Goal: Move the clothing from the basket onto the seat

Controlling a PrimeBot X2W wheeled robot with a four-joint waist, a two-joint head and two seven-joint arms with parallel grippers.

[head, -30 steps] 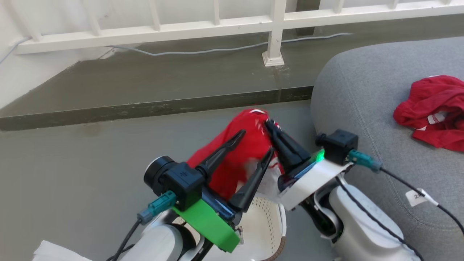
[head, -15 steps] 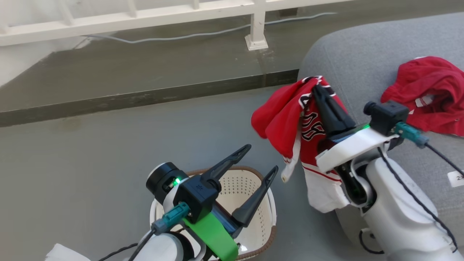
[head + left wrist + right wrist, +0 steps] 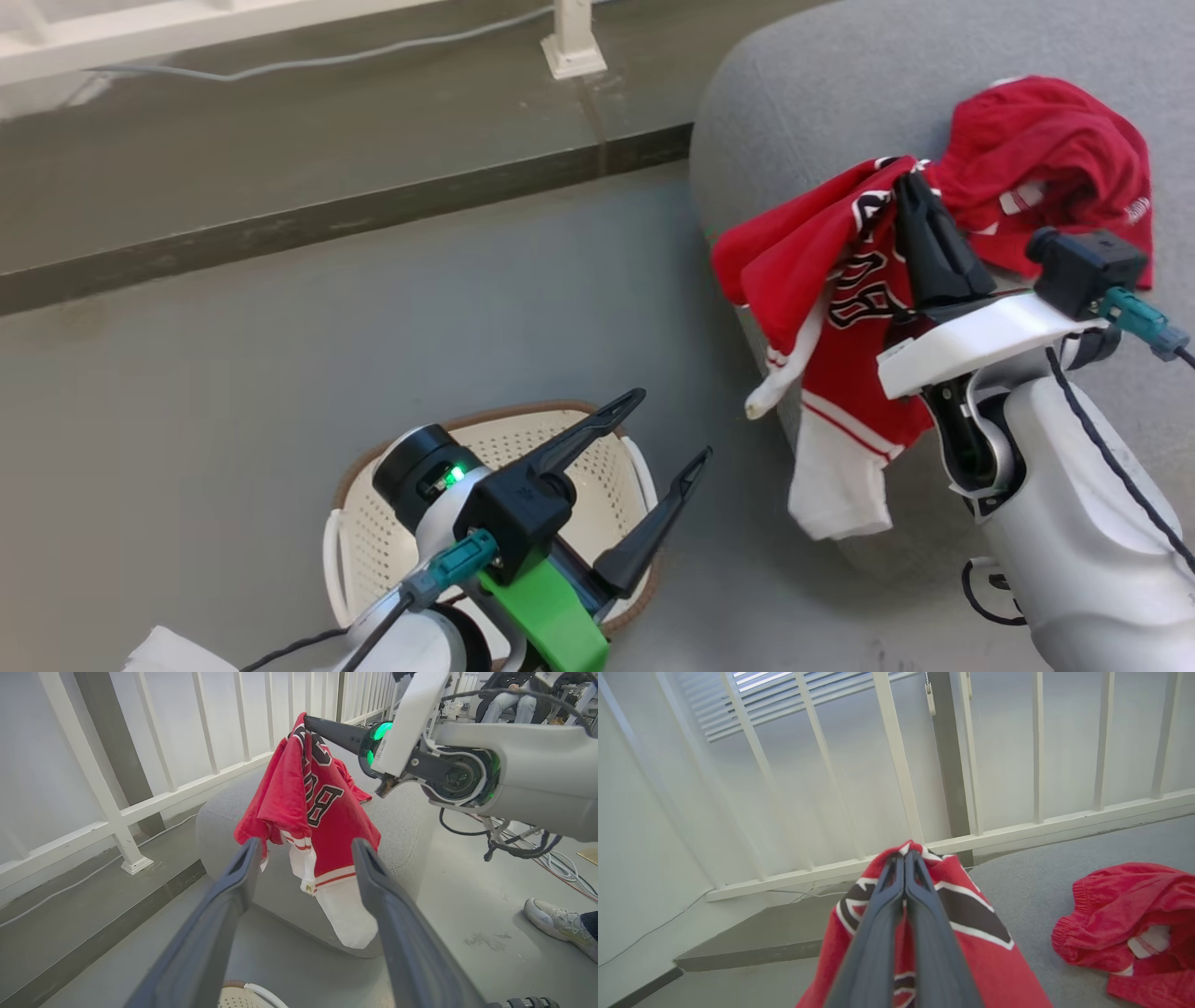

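- Two red garments in head view: a jersey [image 3: 822, 280] at 3 o'clock, and a second red garment [image 3: 1046, 159] at 2 o'clock.
- right gripper [image 3: 907, 185] has its fingers pressed fully together, pinching a top fold of the jersey. The cloth drapes down both sides of the fingers.
- Jersey has black-and-white lettering, and a white panel with red-striped trim at its lower end. It hangs off the fingers over the edge of the grey seat [image 3: 822, 84], with the white panel down at 5 o'clock beside the seat's side. Cannot tell whether it touches the seat.
- Second red garment lies crumpled on top of the seat, just past the jersey at 3 o'clock from the right fingertips. It has a gathered edge, and a white patch shows in its folds.
- left gripper [image 3: 672, 426] is at 6 o'clock, its fingers spread wide and holding nothing, above the basket [image 3: 359, 560].
- Basket is cream and perforated with a brown rim. It sits on the grey floor [image 3: 280, 355] at 7 o'clock, well apart from the jersey.
- White railing [image 3: 140, 33] and grey cable [image 3: 308, 61] are at 11 o'clock.
- Left wrist view: a person's shoe [image 3: 556, 919] is on the floor at 4 o'clock.
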